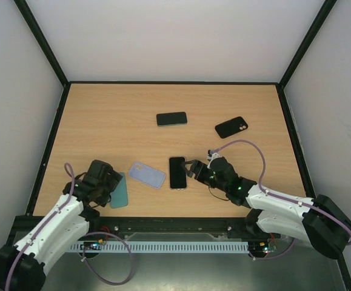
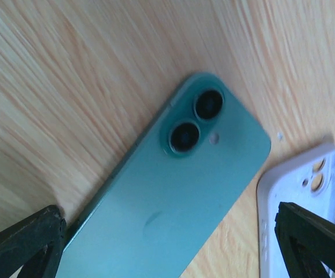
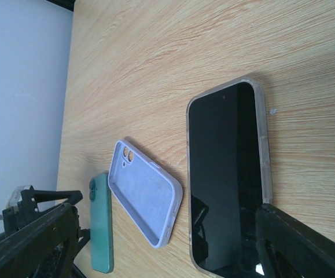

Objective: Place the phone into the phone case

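A teal-green phone [image 2: 179,197] lies face down, camera lenses up, near the table's front left [image 1: 120,191]. My left gripper [image 2: 167,246] hangs low over it, open wide, one finger on each side of its body. Just right of it lies an empty lavender phone case [image 1: 147,174], hollow side up, also seen in the left wrist view [image 2: 306,185] and the right wrist view [image 3: 147,200]. My right gripper [image 1: 194,170] is open, low beside a black-screened phone in a clear case [image 3: 225,174], with one finger over its near corner.
Another dark phone [image 1: 171,119] lies screen up at mid-table. A black case or phone with camera holes [image 1: 231,127] sits at the right. Black frame rails and white walls bound the wooden table [image 1: 102,121].
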### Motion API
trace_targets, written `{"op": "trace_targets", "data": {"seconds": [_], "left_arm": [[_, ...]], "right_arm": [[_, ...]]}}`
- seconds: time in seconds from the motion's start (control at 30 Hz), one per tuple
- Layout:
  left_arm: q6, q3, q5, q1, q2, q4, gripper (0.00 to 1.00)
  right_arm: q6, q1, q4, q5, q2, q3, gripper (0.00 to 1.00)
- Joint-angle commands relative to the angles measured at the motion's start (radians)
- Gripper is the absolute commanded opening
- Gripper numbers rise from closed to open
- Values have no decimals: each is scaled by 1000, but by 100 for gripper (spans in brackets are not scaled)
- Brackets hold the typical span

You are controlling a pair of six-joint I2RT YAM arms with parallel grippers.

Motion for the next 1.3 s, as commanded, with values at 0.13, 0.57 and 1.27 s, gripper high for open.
{"op": "trace_targets", "data": {"seconds": [0.13, 0.57, 1.27], "left_arm": [[-214, 9, -81, -292, 92, -54, 99], [-256, 142, -177, -465, 342, -96, 89], [-233, 197, -221, -463, 568, -77, 88]], "right_arm": [[7, 5, 8, 24, 9, -11, 82], [-2, 7, -40, 52, -24, -9, 82], [-18, 6, -61, 65, -61, -4, 82]]}}
